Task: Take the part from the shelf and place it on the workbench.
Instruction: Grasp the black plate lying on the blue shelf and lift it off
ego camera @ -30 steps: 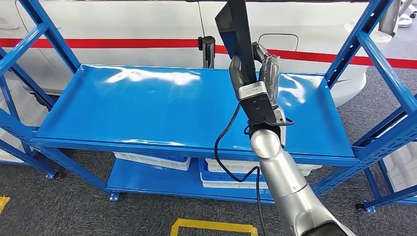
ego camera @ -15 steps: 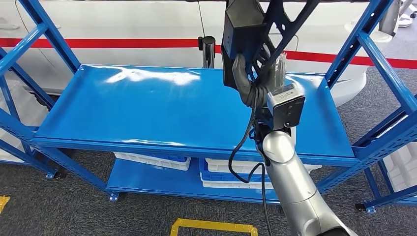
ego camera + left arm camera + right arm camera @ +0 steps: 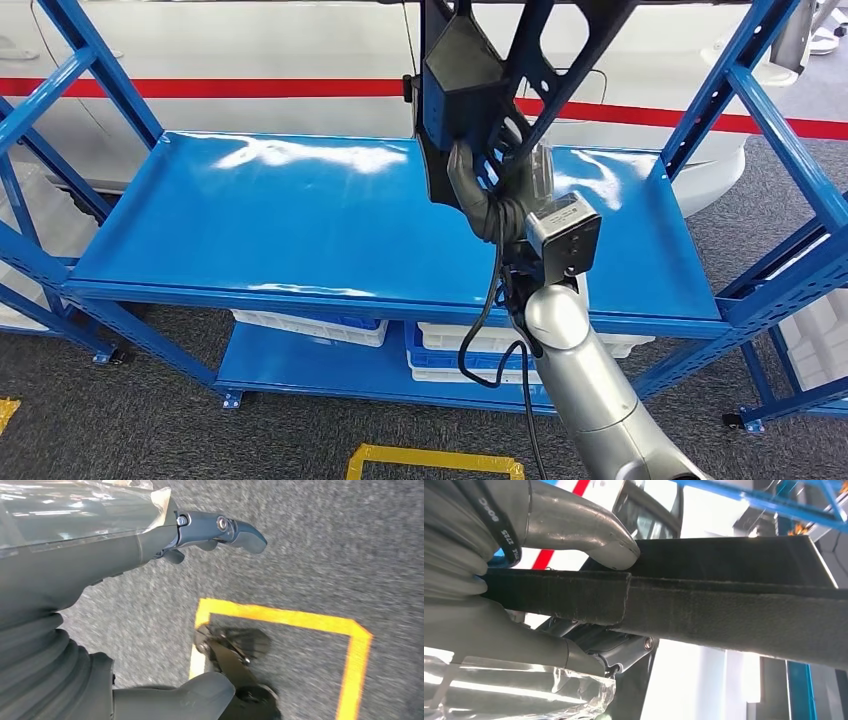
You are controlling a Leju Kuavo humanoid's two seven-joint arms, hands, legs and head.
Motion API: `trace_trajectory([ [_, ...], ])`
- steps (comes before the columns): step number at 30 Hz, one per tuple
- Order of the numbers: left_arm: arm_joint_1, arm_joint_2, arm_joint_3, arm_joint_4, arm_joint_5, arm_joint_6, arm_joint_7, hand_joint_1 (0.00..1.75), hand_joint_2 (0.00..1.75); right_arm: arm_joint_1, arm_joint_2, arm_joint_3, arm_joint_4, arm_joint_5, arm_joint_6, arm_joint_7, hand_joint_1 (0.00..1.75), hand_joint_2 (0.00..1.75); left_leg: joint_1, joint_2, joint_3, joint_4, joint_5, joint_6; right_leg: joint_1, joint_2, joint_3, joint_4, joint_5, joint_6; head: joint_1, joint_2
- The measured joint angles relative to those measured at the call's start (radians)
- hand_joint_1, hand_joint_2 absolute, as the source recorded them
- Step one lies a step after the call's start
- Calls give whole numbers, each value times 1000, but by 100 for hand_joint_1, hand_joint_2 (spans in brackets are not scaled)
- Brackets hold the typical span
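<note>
Right hand (image 3: 490,185) is raised above the blue shelf (image 3: 300,220), fingers wrapped around the lower end of the part (image 3: 470,90). Part: a large black piece with a boxy body and flat struts with cut-outs, reaching up and out of the head view at the far top. It is held clear of the shelf deck, right of centre, not touching it. Right wrist view: the thick grey thumb (image 3: 589,532) presses on one face of a dark, rough-edged strip of the part (image 3: 724,615), and the darker fingers (image 3: 624,652) close on it from the opposite side. Grip reads as firm, clamped on the part.

Silver right arm (image 3: 590,390) comes in from the near right, with a black cable (image 3: 480,320) looping beside it and the wrist camera box (image 3: 563,235) just behind the hand.

Left hand (image 3: 100,545) hangs low over grey carpet (image 3: 325,545). Dark fingers (image 3: 235,530) are stretched forward and the thumb (image 3: 200,692) stands well apart from them, with nothing between them: spread and holding nothing. A yellow tape line (image 3: 300,622) on the carpet lies below it.

Lower shelf level carries white and blue bins (image 3: 440,355). Beyond the shelf stands a white car (image 3: 250,60) behind a red barrier belt. Another yellow tape mark (image 3: 435,463) lies on the carpet at the near edge of the head view.
</note>
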Motion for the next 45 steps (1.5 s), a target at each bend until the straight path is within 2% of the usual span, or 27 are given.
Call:
trace_trajectory([
  [8,0,1,18,0,14,-85,-44,0,175,52,-8,17,-13,-24,20,-24,175,175,-1,0,-1,2,-1,2,-2,0,0,-1,0,0,0,0],
  [14,0,5,19,0,14,-121,-51,0,175,77,-12,20,-16,-19,29,-24,175,175,-3,0,-7,12,-6,13,-6,0,1,-2,2,4,0,0],
  [17,-2,7,21,0,16,-166,-60,0,175,78,-13,16,-17,-13,46,-24,175,175,3,3,3,-9,8,28,-3,-1,-4,0,1,13,1,0],
  [18,-3,7,22,0,17,-181,-62,0,175,78,-13,13,-17,-12,51,-24,175,175,6,4,7,-19,15,33,-2,-2,-15,21,-10,14,2,0],
  [19,-4,7,24,0,19,-194,-63,0,175,78,-14,11,-17,-10,54,-24,175,175,9,6,12,-28,21,36,-2,-3,-37,66,-31,13,3,0],
  [21,-5,8,25,0,21,-209,-63,0,175,82,-15,8,-16,-8,57,-24,175,175,9,8,11,-29,23,38,-7,-4,-101,199,-82,13,5,0],
  [22,-5,8,25,0,22,-212,-63,0,175,86,-17,7,-16,-7,59,-24,175,175,10,8,11,-29,22,37,-11,-4,-129,254,-98,17,5,0],
  [23,-5,8,26,0,22,-214,-63,0,175,90,-18,7,-16,-7,60,-24,175,175,12,7,11,-28,21,35,-15,-4,-140,274,-99,25,5,0],
  [24,-5,8,26,0,23,-215,-63,0,175,92,-19,7,-16,-7,61,-24,175,175,14,7,12,-27,19,31,-21,-5,-133,255,-85,37,5,0],
  [26,-5,8,26,0,23,-218,-63,0,175,94,-20,6,-16,-7,63,-24,175,175,22,5,14,-17,9,17,-31,-9,-70,125,-34,61,5,0],
  [27,-6,10,26,0,23,-219,-63,0,175,94,-20,6,-17,-7,64,-24,175,175,23,4,12,-8,2,7,-31,-8,-38,65,-15,66,7,0],
  [28,-7,12,26,1,23,-219,-63,0,175,94,-20,5,-17,-6,64,-24,175,175,23,2,9,-1,-3,-2,-31,-6,-18,28,-6,63,8,0],
  [29,-8,13,26,2,23,-219,-63,0,175,95,-20,4,-17,-6,65,-24,175,175,22,1,6,5,-7,-9,-29,-3,-11,15,-6,55,7,0],
  [31,-8,15,26,2,23,-219,-62,0,175,97,-20,2,-18,-6,66,-24,175,175,25,0,3,7,-8,-15,-26,1,-14,21,-7,36,4,0],
  [33,-10,15,26,2,23,-219,-61,0,175,97,-18,0,-19,-6,69,-23,175,175,30,3,-8,32,-28,-20,-26,2,-15,23,-8,21,2,0],
  [34,-11,15,26,2,23,-218,-61,0,175,97,-16,-2,-19,-6,71,-23,175,175,30,4,-27,73,-53,-22,-26,2,-14,22,-8,15,1,0],
  [36,-12,15,26,3,24,-216,-59,0,175,98,-13,-4,-19,-4,74,-22,175,175,28,6,-93,209,-118,-22,-20,1,-15,22,-8,6,0,0],
  [37,-12,16,26,3,25,-215,-59,0,175,99,-12,-4,-18,-4,74,-22,175,175,27,5,-127,275,-141,-20,-15,1,-15,22,-8,4,0,0],
  [38,-11,16,26,3,25,-215,-59,0,175,101,-12,-4,-18,-4,75,-22,175,175,25,5,-149,313,-145,-16,-11,1,-15,22,-8,2,0,0],
  [39,-11,16,26,3,25,-214,-58,0,175,103,-12,-4,-18,-4,75,-22,175,175,23,5,-153,311,-130,-9,-6,1,-15,22,-8,1,0,0],
  [40,-11,16,26,4,25,-214,-58,0,175,103,-12,-4,-18,-3,75,-22,175,175,19,5,-135,266,-97,0,-3,2,-14,22,-8,0,0,0],
  [42,-12,17,27,4,25,-213,-58,0,175,104,-9,-6,-18,-2,75,-22,175,175,7,6,-71,126,-29,22,3,3,-12,22,-7,-1,1,0],
  [43,-13,18,27,5,25,-213,-58,0,175,103,-8,-7,-18,-2,75,-22,175,175,1,8,-47,74,-10,30,5,3,-13,22,-6,-1,1,0],
  [45,-14,19,27,6,25,-213,-57,0,175,103,-5,-9,-18,-2,75,-21,175,175,-10,12,-35,40,-4,34,5,1,-15,20,-3,3,0,0],
])
